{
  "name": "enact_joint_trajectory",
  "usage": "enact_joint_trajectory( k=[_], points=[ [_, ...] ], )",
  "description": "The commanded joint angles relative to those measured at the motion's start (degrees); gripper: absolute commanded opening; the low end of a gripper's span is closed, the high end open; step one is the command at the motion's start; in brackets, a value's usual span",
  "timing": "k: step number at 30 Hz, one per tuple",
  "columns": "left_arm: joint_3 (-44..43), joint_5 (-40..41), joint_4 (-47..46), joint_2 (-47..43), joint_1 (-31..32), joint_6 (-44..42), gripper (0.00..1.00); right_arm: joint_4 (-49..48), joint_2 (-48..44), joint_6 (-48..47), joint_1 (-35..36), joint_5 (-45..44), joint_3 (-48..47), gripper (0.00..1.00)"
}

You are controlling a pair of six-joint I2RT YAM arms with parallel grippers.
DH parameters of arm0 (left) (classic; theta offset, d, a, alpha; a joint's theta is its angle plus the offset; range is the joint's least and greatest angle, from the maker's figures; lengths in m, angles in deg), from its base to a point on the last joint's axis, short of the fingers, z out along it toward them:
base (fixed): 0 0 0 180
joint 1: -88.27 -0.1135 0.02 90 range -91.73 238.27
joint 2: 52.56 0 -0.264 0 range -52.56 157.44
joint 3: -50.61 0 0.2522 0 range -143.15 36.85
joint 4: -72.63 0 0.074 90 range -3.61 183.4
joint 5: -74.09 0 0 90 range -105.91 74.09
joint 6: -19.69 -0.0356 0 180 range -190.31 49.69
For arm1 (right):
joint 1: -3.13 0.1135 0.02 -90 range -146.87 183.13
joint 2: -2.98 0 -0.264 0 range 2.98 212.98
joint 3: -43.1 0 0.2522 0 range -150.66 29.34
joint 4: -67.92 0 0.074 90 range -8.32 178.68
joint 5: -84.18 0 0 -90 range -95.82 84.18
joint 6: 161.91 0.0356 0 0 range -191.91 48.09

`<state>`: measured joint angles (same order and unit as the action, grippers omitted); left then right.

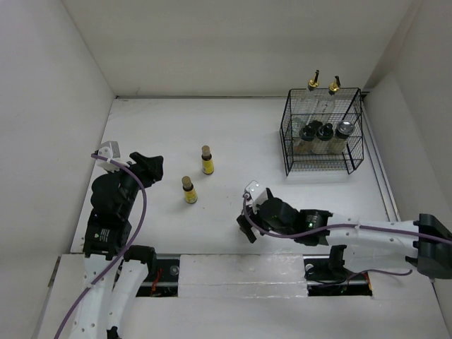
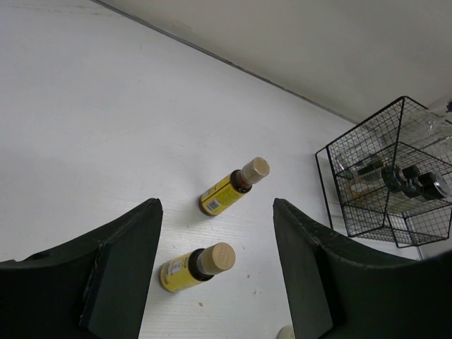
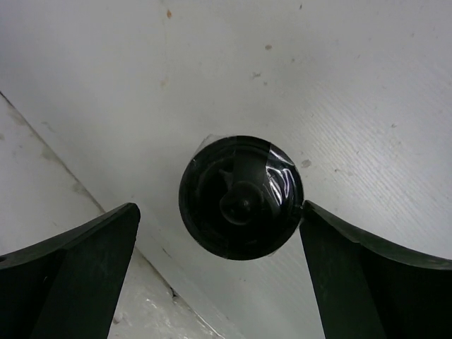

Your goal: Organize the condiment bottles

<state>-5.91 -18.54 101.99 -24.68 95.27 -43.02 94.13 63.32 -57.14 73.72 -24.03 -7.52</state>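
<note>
Hovering over black-lidded jar (image 3: 240, 198), right pincer (image 1: 246, 214) spread wide, left pincer (image 1: 154, 168) agape, empty.

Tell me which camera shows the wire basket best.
Top external: the whole black wire basket is visible from above, two gold-spouted cruets and three lidded jars inside. Left wrist catches it obliquely, cropped at the right edge, contents hard to read. Right wrist doesn't show it.

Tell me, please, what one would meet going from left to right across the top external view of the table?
First the left pincer, nearer yellow bottle, farther yellow bottle, right pincer, black wire basket.
</note>
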Motion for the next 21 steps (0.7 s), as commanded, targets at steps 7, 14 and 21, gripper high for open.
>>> enact_joint_trajectory(
  k=[7,14,21],
  points=[
    [-0.13,-0.79,-2.76,-0.46,-0.41,-0.48,0.60,-6.03,5.76,-0.53,0.25,-7.45,-2.86,0.81],
    [0.40,-0.79,-2.76,-0.46,-0.41,-0.48,0.60,-4.73,3.66,-3.60,0.25,-14.28,-7.95,0.44],
    [0.40,-0.63,-2.76,-0.46,-0.41,-0.48,0.60,0.46,-2.67,-11.51,-13.61,-17.47,-19.38,0.44]
  ],
)
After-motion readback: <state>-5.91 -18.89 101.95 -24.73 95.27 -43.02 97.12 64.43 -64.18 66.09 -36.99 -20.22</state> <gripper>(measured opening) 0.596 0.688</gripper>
